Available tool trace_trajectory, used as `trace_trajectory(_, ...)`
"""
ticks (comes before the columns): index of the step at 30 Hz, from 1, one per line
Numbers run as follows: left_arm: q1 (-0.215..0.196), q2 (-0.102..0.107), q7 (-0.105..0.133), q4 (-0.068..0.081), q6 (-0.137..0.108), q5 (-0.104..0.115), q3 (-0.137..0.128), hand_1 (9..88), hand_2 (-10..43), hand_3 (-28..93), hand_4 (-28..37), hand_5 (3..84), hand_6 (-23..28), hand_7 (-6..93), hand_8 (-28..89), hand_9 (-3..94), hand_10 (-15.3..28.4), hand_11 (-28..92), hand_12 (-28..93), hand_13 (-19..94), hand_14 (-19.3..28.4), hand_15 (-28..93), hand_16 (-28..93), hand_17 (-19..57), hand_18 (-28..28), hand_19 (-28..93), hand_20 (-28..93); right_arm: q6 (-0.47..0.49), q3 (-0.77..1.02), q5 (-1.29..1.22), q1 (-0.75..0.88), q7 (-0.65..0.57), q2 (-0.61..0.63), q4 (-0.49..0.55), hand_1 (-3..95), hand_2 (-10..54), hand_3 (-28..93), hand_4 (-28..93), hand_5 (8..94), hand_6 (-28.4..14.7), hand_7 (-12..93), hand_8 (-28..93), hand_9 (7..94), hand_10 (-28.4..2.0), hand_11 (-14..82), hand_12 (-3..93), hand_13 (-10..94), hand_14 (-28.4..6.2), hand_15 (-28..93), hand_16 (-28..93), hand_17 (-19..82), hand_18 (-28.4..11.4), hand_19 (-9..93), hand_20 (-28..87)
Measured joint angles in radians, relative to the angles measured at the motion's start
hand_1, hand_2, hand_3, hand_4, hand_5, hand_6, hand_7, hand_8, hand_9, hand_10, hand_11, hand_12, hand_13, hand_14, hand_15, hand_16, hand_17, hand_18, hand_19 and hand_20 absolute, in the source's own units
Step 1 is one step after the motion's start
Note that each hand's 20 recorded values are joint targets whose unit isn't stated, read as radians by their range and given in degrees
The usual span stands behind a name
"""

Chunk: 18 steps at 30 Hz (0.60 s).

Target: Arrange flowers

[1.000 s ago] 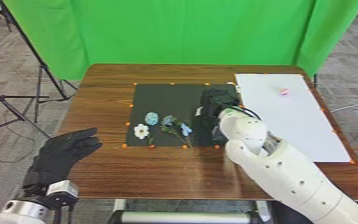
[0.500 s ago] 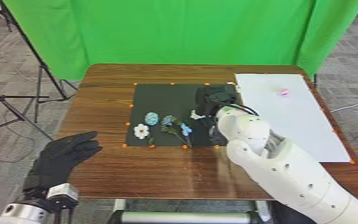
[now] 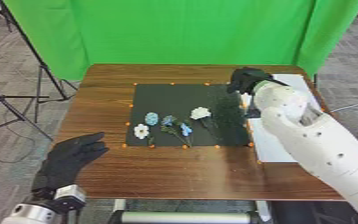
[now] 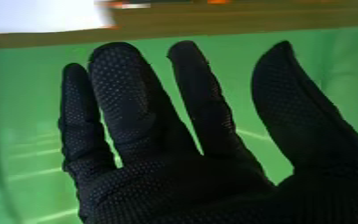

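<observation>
My right hand (image 3: 252,80) is over the table's far right part, where the black mat meets the white sheet, apart from the flowers. In the right wrist view the right hand (image 4: 175,185) has its fingers straight and spread, holding nothing. On the black mat (image 3: 167,97) lies a white blossom (image 3: 200,113) with a dark stem. To its left are a blue flower (image 3: 168,120), a light blue one (image 3: 186,129), a pale blue one (image 3: 151,118) and a white flower (image 3: 142,131). My left hand (image 3: 69,157), fingers extended, is at the table's left edge.
The white sheet (image 3: 278,150) lies on the right of the wooden table (image 3: 158,175), partly under my right arm. Orange dots mark the edges of mat and sheet. A green curtain (image 3: 193,35) hangs behind, and a black stand (image 3: 35,97) is at the left.
My right hand has moved away from the mat toward the far right and come off the white blossom, which now lies in full view. The left hand has barely shifted.
</observation>
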State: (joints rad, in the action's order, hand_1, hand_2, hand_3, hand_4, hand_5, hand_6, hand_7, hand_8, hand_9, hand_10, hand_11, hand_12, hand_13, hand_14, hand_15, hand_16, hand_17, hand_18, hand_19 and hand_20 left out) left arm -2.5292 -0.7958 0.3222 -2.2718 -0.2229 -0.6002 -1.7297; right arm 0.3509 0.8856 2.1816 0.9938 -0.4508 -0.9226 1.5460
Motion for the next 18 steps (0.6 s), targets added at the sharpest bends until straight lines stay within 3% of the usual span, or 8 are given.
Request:
trace_trajectory(7, 0.055, -0.005, -0.006, 0.006, 0.009, -0.004, 0.044, 29.7, 4.6, 79, -15.8, 53.4, 16.4, 14.4, -9, 44.1, 23.0, 43, 11, 30, 27.7, 64, -14, -9.2, 20.8, 60, 14, 0.099, 0.050, 0.081, -0.094, 0.027, 0.003, -0.201, 13.1, 12.1, 89, -24, 43.1, -7.0, 12, -10, 38.5, -20.5, 8.8, 15.2, 52, -15.3, 81, 13, 11, -21.4, 69, 14)
trace_trajectory(14, 0.060, -0.009, -0.006, 0.005, 0.013, -0.008, 0.034, 29.6, 4.6, 79, -15.7, 53.4, 16.5, 14.4, -9, 44.0, 23.0, 43, 11, 30, 27.6, 64, -14, -9.3, 20.8, 60, 14, 0.100, 0.080, 0.079, -0.130, -0.014, 0.019, -0.295, 14.4, 10.7, 89, -24, 42.6, -6.7, 13, -10, 38.1, -19.8, 8.6, 15.5, 53, -14.9, 83, 13, 11, -21.3, 69, 15)
trace_trajectory(18, 0.061, -0.001, -0.001, 0.004, 0.014, -0.006, 0.018, 29.5, 4.6, 80, -15.8, 53.4, 16.4, 14.6, -9, 44.0, 23.0, 43, 11, 30, 27.7, 64, -14, -9.3, 20.9, 60, 14, 0.102, 0.068, 0.079, -0.167, -0.026, 0.019, -0.385, 14.8, 10.2, 90, -24, 42.4, -6.5, 13, -10, 38.2, -19.5, 8.7, 15.5, 53, -15.1, 85, 14, 11, -21.3, 69, 16)
